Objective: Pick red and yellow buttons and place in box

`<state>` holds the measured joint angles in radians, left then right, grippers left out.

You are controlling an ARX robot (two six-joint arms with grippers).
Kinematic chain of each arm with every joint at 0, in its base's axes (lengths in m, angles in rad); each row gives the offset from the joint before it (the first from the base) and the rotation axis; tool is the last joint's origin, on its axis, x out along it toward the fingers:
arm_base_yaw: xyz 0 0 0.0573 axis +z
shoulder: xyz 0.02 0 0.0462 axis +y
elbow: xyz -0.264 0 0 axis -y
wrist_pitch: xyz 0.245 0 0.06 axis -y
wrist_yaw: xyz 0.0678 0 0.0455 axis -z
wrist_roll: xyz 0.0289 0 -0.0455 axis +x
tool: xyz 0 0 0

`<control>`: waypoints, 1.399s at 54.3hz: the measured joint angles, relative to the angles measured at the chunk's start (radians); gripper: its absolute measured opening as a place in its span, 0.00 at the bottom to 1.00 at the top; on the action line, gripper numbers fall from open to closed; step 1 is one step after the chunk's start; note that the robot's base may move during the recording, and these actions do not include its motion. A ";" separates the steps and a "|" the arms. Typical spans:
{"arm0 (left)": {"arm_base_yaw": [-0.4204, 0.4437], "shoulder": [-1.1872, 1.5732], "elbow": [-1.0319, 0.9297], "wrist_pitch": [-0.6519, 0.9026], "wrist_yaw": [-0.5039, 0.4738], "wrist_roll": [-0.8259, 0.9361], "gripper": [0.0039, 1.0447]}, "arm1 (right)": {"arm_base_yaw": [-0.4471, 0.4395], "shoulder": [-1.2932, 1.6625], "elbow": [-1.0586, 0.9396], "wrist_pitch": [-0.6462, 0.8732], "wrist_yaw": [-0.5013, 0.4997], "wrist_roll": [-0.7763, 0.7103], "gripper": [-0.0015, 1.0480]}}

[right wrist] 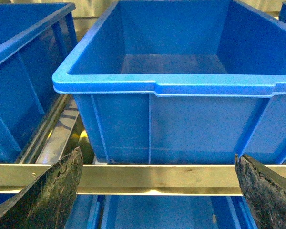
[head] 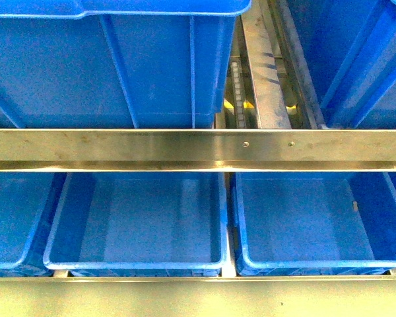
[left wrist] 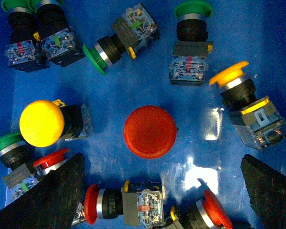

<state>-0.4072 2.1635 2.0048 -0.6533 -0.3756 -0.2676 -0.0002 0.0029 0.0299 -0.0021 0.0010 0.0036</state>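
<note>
Left tool (left wrist: 162,160) spread wide, gripping nothing; red button (left wrist: 149,132) sits cap-up on the bin floor (left wrist: 109,95), centred between its fingers (left wrist: 47,195) and just ahead of them, long axis toward the camera; right tool (right wrist: 158,157) likewise spread, at the blue box (right wrist: 181,88); left arm nearer.

Buttons (left wrist: 42,123) ring a central button (left wrist: 149,131) on a bin floor (left wrist: 257,43) (two bins (head: 135,266) adjoin below a rail (head: 119,149)).

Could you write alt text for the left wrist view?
A red mushroom-head push button lies cap-up on a blue bin floor, ahead of the open left gripper. Yellow buttons, green buttons and other red buttons lie around it.
</note>
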 joint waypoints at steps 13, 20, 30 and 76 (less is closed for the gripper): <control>0.011 0.023 0.012 -0.002 -0.002 -0.010 0.92 | 0.000 0.000 0.000 0.000 0.000 0.000 0.93; 0.022 0.037 0.013 -0.003 -0.007 -0.016 0.92 | 0.000 0.000 0.000 0.000 0.000 0.000 0.93; 0.035 0.055 0.013 0.000 -0.006 -0.026 0.92 | 0.000 0.000 0.000 0.000 0.000 0.000 0.93; 0.039 0.167 0.140 -0.021 -0.038 -0.037 0.83 | 0.000 0.000 0.000 0.000 0.000 0.000 0.93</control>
<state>-0.3687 2.3306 2.1452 -0.6739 -0.4137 -0.3050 -0.0002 0.0029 0.0299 -0.0021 0.0010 0.0032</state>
